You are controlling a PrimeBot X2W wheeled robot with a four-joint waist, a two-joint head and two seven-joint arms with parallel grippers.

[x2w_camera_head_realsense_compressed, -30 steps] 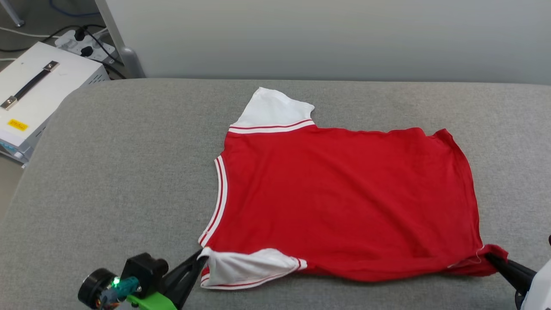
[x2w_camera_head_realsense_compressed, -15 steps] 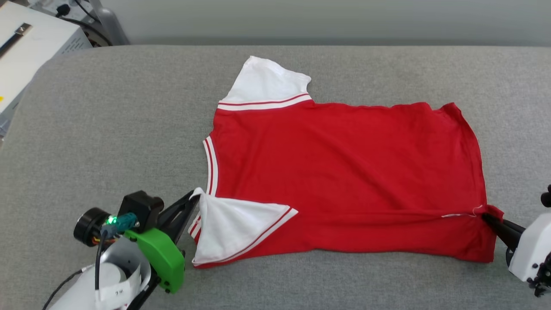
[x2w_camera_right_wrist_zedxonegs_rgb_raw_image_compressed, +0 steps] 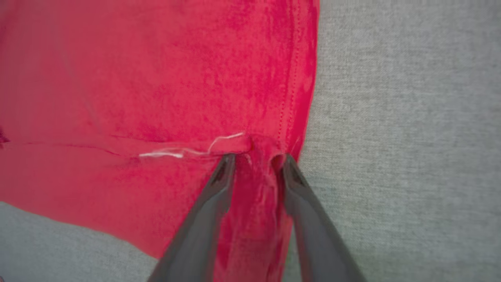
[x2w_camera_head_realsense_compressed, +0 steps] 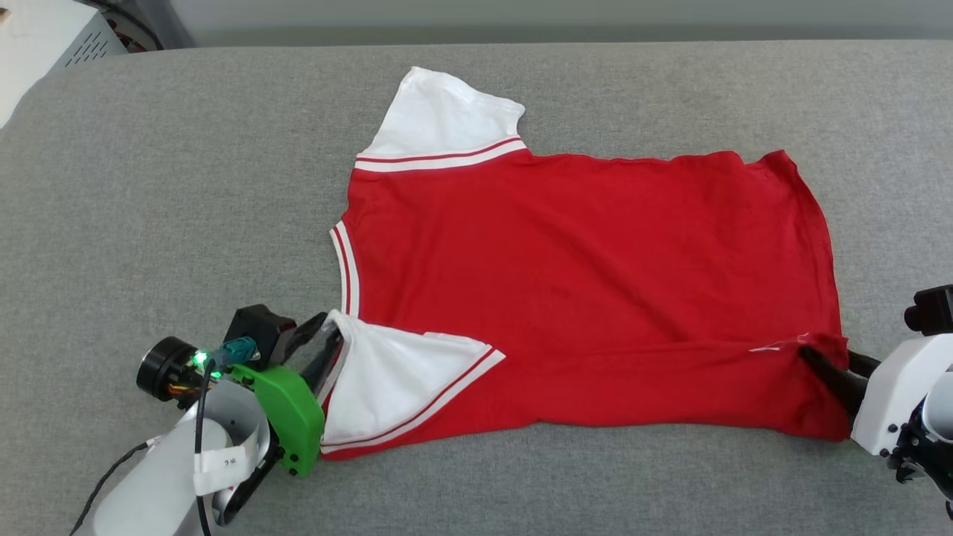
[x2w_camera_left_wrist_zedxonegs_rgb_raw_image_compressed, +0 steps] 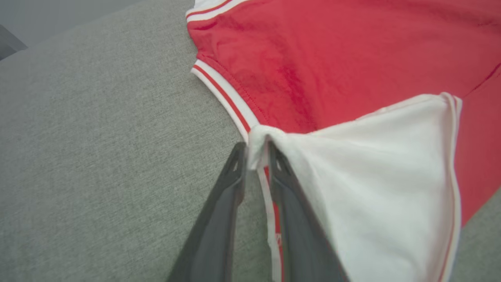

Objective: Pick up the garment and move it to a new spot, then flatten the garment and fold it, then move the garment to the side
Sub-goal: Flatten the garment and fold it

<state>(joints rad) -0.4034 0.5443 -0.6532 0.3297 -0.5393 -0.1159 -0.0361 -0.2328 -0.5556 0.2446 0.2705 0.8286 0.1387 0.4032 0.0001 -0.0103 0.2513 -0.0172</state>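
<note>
Since earlier frames: near edge of garment point(x2w_camera_head_realsense_compressed: 581, 283) carried further over red body; head camera tilted too. Lower left: left gripper point(x2w_camera_head_realsense_compressed: 326, 339) opening on white sleeve point(x2w_camera_head_realsense_compressed: 387, 380) tip. Garment centre frame, on grey pad point(x2w_camera_head_realsense_compressed: 149, 186). Lower right: right gripper point(x2w_camera_head_realsense_compressed: 815, 361) letting go of hem corner. Judgement: lengthwise fold laid, being released.

The garment point(x2w_camera_head_realsense_compressed: 581, 283) runs off the top and right edges of the left wrist view and the top and left edges of the right wrist view, where its weave blurs. At its near sleeve, white cloth covers part of one finger of the left gripper point(x2w_camera_left_wrist_zedxonegs_rgb_raw_image_compressed: 256, 149); at its near hem corner, red folds cover part of the fingers of the right gripper point(x2w_camera_head_realsense_compressed: 808, 356). Off the garment's neckline side, a white box point(x2w_camera_head_realsense_compressed: 37, 30) is cropped by the corner.
</note>
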